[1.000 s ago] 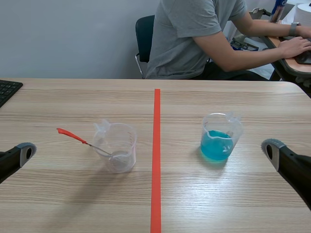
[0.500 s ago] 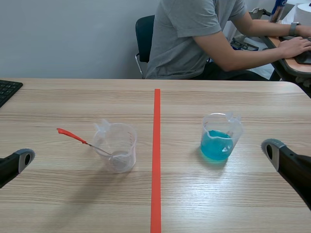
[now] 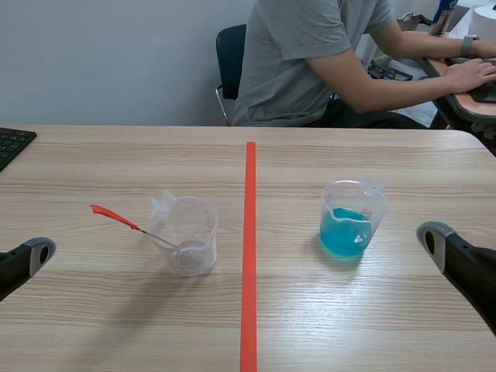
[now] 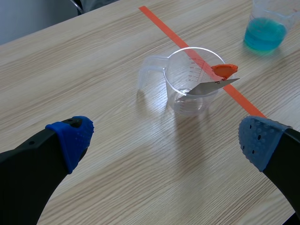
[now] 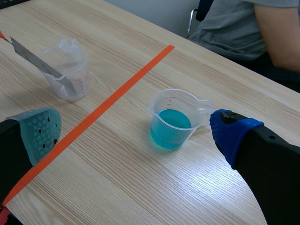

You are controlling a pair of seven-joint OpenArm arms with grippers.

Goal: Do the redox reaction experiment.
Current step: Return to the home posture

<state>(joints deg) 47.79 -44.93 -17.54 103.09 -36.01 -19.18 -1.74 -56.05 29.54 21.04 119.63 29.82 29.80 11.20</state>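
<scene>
Left pincer (image 4: 164, 138): sitting slightly nearer than a second ago, fingers gaping apart.
Right pincer (image 5: 136, 132): gaping apart, arm running off the scene's right edge.

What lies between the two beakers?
Between the clear beaker and the blue-liquid beaker: only the orange-red tape line on the tabletop, shown in scene view.

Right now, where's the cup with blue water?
The clear plastic cup of blue liquid stands on the wooden table in the scene view, right of the orange-red tape line.
</scene>
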